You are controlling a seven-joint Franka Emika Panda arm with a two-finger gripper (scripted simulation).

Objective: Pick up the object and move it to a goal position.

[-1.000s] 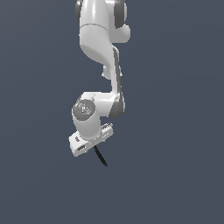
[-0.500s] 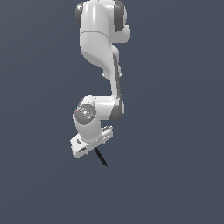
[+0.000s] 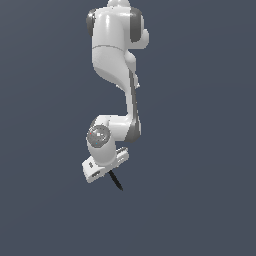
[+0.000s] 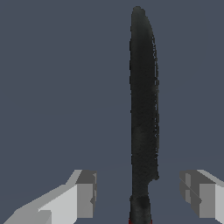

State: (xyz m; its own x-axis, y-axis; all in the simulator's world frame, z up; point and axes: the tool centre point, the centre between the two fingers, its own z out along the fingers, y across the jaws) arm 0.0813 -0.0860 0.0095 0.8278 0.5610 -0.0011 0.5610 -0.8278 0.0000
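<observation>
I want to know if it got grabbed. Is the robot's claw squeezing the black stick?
No, open. The gripper has gaps on both sides of the stick, so neither finger touches it.

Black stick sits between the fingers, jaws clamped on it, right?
Not clamped. The black stick does sit between the fingers, but the wrist view shows the gripper open, with a gap on each side of the stick.

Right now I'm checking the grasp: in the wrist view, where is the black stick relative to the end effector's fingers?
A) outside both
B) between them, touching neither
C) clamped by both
B: the black stick runs between the fingers, with clear gaps on both sides.
</observation>
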